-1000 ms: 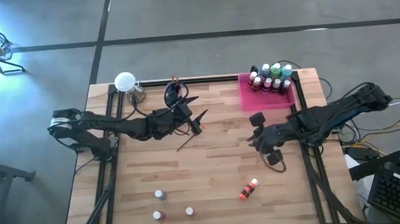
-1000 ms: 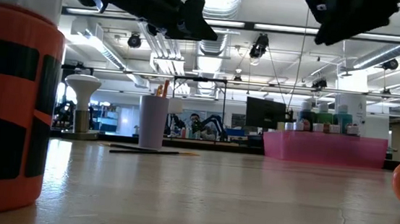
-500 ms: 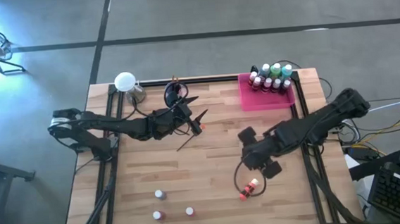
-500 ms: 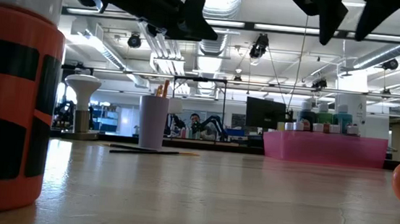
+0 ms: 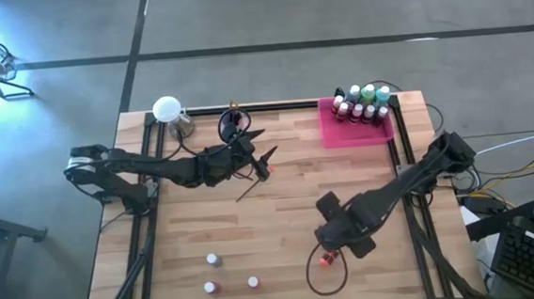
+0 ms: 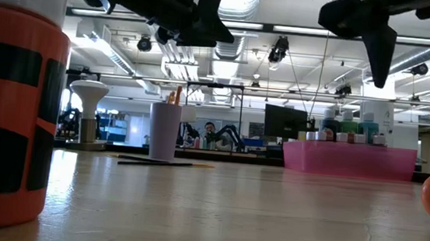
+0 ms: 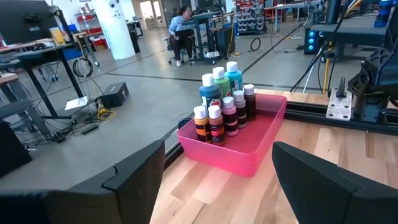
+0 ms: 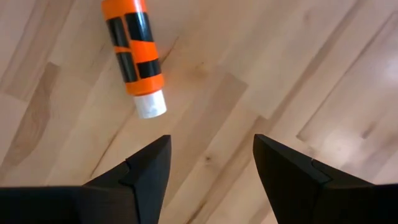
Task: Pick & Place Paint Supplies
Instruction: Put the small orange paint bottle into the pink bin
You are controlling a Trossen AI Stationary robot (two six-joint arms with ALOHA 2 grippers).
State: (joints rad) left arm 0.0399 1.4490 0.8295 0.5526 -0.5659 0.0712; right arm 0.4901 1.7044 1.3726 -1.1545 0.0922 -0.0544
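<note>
An orange paint bottle (image 8: 134, 50) with black stripes and a white cap (image 8: 150, 104) lies on its side on the wood near the table's front right (image 5: 329, 255). My right gripper (image 8: 211, 168) hangs open above it, pointing down, its fingers just short of the cap and touching nothing (image 5: 334, 237). My left gripper (image 7: 217, 177) stands open and level above the table's middle (image 5: 266, 157), facing the pink tray (image 7: 249, 146) that holds several upright bottles (image 7: 221, 99). Nothing is between its fingers.
Three small white-capped bottles (image 5: 213, 260) stand at the front left. A lilac cup (image 6: 163, 132) with brushes stands at the back, and loose brushes (image 6: 157, 162) lie in front of it. A white lamp (image 5: 167, 109) stands at the back left. Bare wood lies in the middle.
My right gripper has swung from right of the table's middle toward the table's near edge, sinking and tipping until it points down over the orange bottle. Its fingers have opened on the way. The bottle has stayed where it was.
</note>
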